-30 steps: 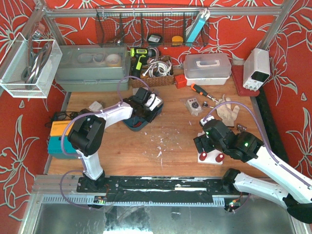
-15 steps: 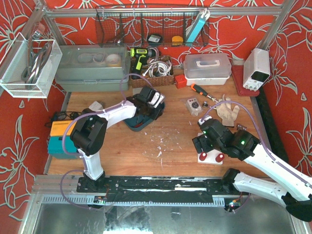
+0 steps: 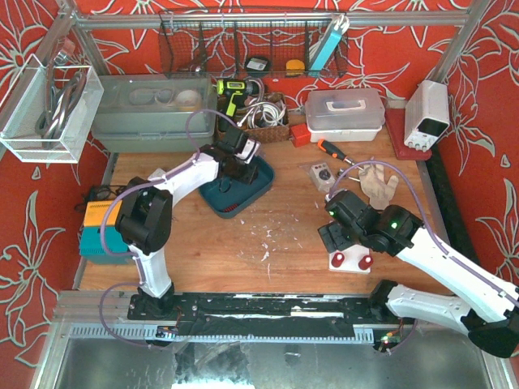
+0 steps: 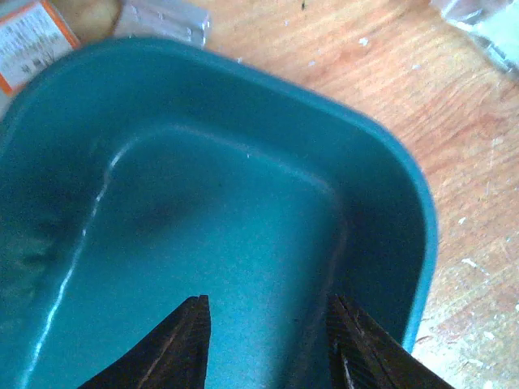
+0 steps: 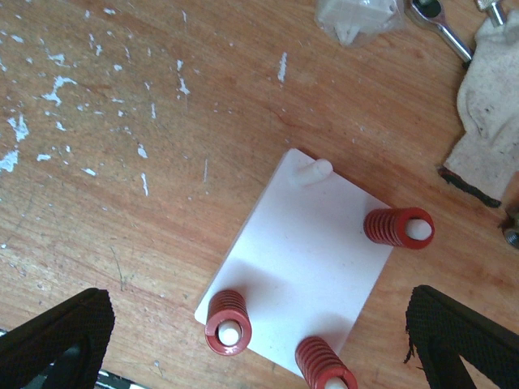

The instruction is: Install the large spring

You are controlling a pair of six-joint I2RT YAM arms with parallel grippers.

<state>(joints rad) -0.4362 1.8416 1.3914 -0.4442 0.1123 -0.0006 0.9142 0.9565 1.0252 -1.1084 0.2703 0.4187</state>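
A white plate (image 5: 312, 255) lies on the wooden table with three red springs on its pegs (image 5: 227, 321) (image 5: 398, 227) (image 5: 324, 365). They look alike in size, so I cannot tell which is the large spring. One corner peg (image 5: 312, 172) is bare. My right gripper (image 5: 258, 300) hovers over the plate (image 3: 349, 261), open wide and empty. My left gripper (image 4: 268, 301) hangs over the teal tray (image 4: 243, 219), jaws apart with nothing between them. In the top view the left gripper (image 3: 242, 166) sits above the tray's (image 3: 231, 209) far end.
A glove (image 3: 379, 185), a ratchet (image 5: 438, 28), a screwdriver (image 3: 334, 151) and a bagged part (image 3: 322, 175) lie behind the plate. A grey bin (image 3: 154, 113), a cable basket (image 3: 255, 121), a white box (image 3: 345, 113) and a power supply (image 3: 427, 113) line the back. An orange and teal device (image 3: 97, 231) sits left.
The left gripper has lifted and drawn back from the tray, and its jaws have parted. The tray now shows more. The right arm has shifted slightly over the plate.
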